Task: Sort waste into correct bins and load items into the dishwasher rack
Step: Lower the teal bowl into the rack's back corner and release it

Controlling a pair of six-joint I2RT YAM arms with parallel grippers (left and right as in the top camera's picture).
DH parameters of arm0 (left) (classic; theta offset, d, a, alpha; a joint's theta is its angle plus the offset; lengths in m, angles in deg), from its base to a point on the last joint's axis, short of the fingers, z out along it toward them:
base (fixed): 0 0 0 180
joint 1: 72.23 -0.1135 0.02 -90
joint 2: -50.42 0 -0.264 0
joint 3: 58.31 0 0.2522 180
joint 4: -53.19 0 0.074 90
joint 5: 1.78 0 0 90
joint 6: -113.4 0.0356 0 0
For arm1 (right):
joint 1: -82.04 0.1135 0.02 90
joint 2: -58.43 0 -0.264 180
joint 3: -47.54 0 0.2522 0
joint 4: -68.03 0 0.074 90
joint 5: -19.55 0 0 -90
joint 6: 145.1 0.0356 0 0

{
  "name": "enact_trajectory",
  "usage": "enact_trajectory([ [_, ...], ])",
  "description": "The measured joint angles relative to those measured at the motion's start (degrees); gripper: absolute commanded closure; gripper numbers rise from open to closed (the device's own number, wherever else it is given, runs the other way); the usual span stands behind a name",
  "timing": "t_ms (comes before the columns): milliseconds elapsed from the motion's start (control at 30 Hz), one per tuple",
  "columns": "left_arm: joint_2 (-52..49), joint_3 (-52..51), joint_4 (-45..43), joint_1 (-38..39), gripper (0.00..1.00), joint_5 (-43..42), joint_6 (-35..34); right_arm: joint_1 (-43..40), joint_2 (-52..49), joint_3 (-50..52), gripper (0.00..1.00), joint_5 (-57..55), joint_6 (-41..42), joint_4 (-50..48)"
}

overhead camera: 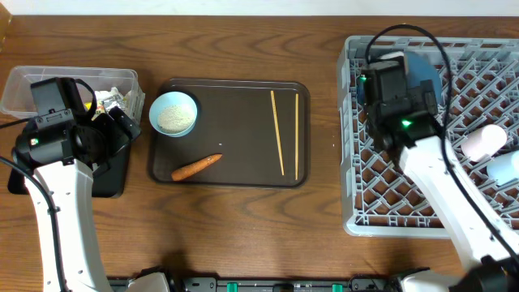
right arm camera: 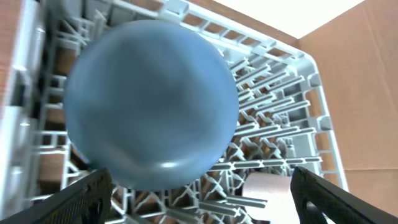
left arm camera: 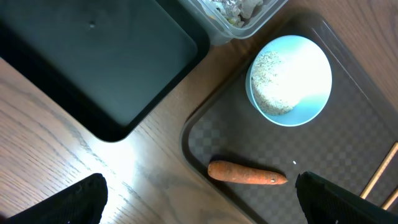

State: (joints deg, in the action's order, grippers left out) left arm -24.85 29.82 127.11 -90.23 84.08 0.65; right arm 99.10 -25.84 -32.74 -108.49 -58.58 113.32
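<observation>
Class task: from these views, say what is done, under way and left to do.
Done: the dark blue bowl, pink cup and light blue cup are in the rack; waste lies in the clear tub. In hand: the open right gripper is above that bowl; the open left gripper hangs left of the brown tray. Left: carrot, rice in the small bowl, both chopsticks, on the brown tray.

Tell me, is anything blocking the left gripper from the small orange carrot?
Nothing visible. The small orange carrot lies uncovered on the dark brown plastic serving tray, with only open air between it and the open left gripper.
</observation>
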Motion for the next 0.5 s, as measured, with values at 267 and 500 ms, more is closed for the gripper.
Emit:
enact_trajectory([
  [267, 0.00, 0.00, 0.02, 0.00, 0.01, 0.00, 0.00, 0.00, 0.37, 0.00, 0.11, 3.37, 0.81, 1.60],
  [500, 0.00, 0.00, 0.00, 0.00, 0.02, 0.00, 0.00, 0.00, 0.37, 0.00, 0.02, 5.57, 1.20, 2.25],
])
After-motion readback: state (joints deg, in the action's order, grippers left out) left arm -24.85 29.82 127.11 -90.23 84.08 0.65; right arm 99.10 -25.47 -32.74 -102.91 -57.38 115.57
